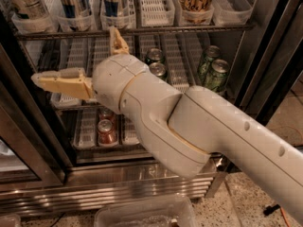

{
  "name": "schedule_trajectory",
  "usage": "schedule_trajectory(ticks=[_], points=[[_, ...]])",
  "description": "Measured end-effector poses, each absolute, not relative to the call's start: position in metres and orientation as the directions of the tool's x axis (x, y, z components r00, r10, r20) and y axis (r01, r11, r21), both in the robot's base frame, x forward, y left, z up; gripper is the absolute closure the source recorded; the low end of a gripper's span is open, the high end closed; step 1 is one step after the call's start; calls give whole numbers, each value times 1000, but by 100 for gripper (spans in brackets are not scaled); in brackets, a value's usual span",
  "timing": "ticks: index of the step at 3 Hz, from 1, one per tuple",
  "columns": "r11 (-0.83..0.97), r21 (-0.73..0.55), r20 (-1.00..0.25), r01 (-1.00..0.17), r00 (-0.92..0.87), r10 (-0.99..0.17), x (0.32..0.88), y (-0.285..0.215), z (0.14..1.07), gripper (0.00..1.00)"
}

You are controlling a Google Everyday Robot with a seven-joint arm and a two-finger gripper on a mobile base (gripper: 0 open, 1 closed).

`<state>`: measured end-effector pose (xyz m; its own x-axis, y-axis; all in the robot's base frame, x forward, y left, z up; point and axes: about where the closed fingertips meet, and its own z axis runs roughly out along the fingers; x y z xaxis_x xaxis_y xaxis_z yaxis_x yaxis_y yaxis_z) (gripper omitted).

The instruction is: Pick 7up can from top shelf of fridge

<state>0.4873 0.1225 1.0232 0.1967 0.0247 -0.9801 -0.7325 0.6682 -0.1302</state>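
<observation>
Gripper [75, 54] spread wide and empty at the open fridge [265, 46] — 7up can [24, 1] stands to the right of it on the second shelf down; best to move right, then straddle it squarely.

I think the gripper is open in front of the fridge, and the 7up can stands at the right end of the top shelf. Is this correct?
Not quite. The camera view shows the 7up can at the right end of the second shelf down, not the top shelf. The rest is right: the gripper is open in front of the fridge.
</observation>
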Motion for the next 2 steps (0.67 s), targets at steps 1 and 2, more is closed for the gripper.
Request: schedule_trajectory(ticks=[1,2], points=[[674,-179,-976,-716,215,-32,488,138,1026,0],[674,-179,-976,-716,215,-32,488,138,1026,0]])
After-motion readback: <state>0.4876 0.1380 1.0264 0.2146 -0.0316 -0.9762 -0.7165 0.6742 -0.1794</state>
